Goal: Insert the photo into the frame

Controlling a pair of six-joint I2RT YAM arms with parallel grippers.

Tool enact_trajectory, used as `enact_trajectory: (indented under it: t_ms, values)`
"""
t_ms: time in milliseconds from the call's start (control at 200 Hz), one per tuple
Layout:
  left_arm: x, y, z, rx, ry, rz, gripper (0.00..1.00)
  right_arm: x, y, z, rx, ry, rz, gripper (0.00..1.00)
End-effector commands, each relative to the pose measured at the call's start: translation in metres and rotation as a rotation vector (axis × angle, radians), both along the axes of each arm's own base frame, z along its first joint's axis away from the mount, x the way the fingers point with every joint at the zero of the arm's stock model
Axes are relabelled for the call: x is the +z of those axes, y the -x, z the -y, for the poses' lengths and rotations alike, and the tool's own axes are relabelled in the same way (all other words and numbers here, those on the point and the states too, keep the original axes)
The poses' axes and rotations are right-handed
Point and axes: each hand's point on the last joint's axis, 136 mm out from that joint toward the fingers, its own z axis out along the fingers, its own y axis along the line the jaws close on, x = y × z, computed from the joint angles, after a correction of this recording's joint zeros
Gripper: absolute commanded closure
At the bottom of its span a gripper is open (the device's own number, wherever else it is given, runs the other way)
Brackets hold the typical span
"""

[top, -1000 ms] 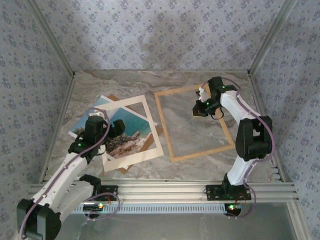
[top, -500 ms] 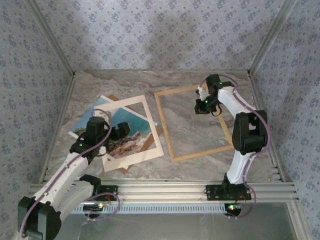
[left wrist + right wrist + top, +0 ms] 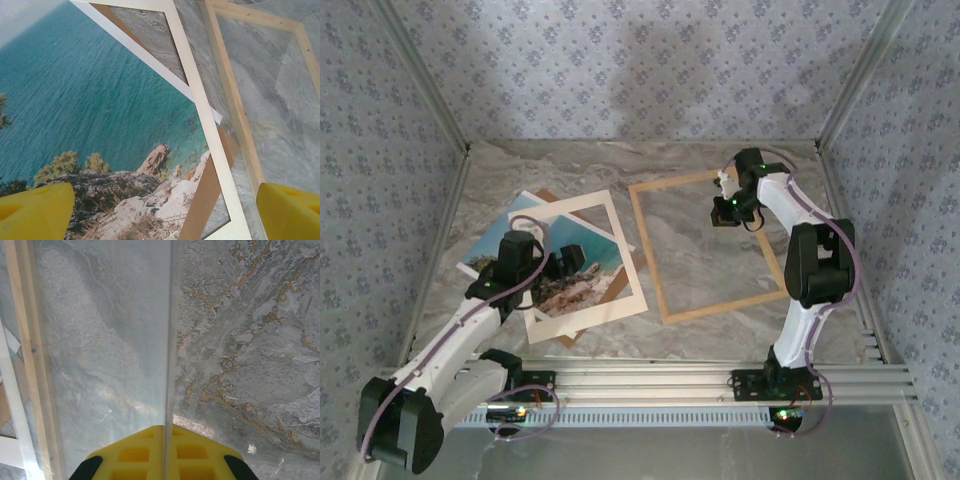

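The photo (image 3: 582,262) lies on the tabletop (image 3: 560,170) left of the frame (image 3: 649,255), partly under a cream mat (image 3: 199,100). The left end effector (image 3: 558,262) hovers just over it, spread wide and grasping nothing. The right end effector (image 3: 724,208) is clenched, seemingly on a clear pane's (image 3: 110,340) edge over the frame. I'd call this the reach for the photo. Next, the left one needs to pinch an exposed edge and slide the photo out from under the mat.

- Cream mat (image 3: 560,207): flat on left half of table, skewed, lying over brown backing board (image 3: 549,197).
- Board corners stick out past the mat.
- Tabletop (image 3: 570,165): grey marble pattern, tan veins.
- Clear pane (image 3: 169,340): seen edge-on.
- Walls (image 3: 640,70): blue-grey floral paper.
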Motion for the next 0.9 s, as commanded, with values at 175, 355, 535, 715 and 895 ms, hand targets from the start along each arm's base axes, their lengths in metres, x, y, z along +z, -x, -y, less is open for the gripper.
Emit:
enact_trajectory:
  t_ms: [175, 355, 535, 715, 895]
  values:
    - [0.007, -0.006, 0.012, -0.041, 0.025, 0.031, 0.06, -0.013, -0.001, 0.003, -0.025, -0.020, -0.025, 1.00]
    - [0.005, -0.007, 0.013, -0.044, 0.024, 0.027, 0.06, -0.016, 0.000, 0.004, -0.029, -0.021, -0.028, 1.00]
    - [0.004, -0.006, 0.014, -0.046, 0.024, 0.027, 0.06, -0.018, 0.001, 0.005, -0.029, -0.022, -0.032, 1.00]
    - [0.003, -0.006, 0.015, -0.045, 0.028, 0.025, 0.06, -0.021, 0.001, 0.007, -0.032, -0.020, -0.038, 1.00]
    - [0.002, -0.006, 0.019, -0.058, 0.030, 0.019, 0.07, -0.025, 0.000, 0.008, -0.035, -0.018, -0.039, 1.00]
